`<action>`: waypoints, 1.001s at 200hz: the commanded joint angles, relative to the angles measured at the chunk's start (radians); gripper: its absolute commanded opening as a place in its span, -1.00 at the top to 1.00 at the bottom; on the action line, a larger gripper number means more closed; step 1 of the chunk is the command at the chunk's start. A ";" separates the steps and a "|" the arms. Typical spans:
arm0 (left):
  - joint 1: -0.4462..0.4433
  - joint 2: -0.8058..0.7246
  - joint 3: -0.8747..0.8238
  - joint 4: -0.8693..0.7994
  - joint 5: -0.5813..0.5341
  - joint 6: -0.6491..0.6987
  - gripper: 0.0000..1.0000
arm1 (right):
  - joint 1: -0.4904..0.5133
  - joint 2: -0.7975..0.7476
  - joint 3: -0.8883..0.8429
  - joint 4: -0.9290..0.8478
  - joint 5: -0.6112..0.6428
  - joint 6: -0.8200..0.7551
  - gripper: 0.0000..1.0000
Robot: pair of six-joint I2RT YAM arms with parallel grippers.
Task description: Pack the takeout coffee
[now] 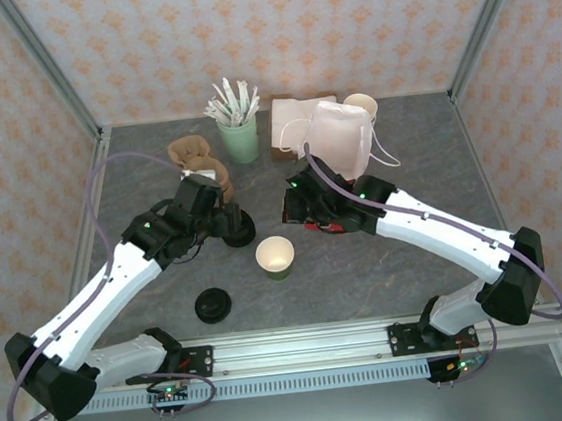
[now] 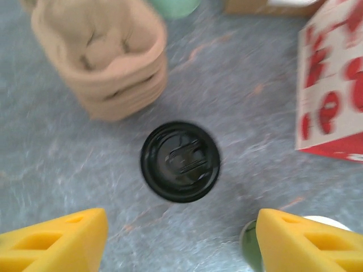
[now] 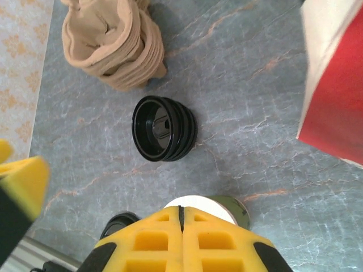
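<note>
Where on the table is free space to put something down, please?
Bare table lies at the near edge, between the open paper cup and the right arm, and at the far right beyond the white bag. The middle is crowded around the stacked black lids.

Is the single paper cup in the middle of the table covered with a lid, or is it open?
Open. The paper cup shows its bare white inside from above; a black lid lies apart from it.
</note>
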State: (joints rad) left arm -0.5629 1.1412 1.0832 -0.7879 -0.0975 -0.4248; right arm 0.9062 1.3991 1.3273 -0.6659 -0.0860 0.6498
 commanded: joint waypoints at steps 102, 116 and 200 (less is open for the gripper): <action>-0.039 -0.167 -0.384 -0.181 -0.004 -0.414 -0.92 | 0.028 -0.048 -0.057 0.086 -0.018 -0.066 0.58; -0.070 -0.163 -0.411 -0.169 -0.013 -0.445 -0.96 | 0.028 -0.046 -0.045 0.074 -0.019 -0.072 0.54; -0.160 -0.124 -0.564 -0.047 0.066 -0.546 -0.91 | 0.026 -0.066 -0.042 0.045 0.003 -0.085 0.47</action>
State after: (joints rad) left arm -0.6930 0.9981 0.5201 -0.8749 -0.0330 -0.9287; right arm 0.9306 1.3628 1.2549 -0.5880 -0.1230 0.5854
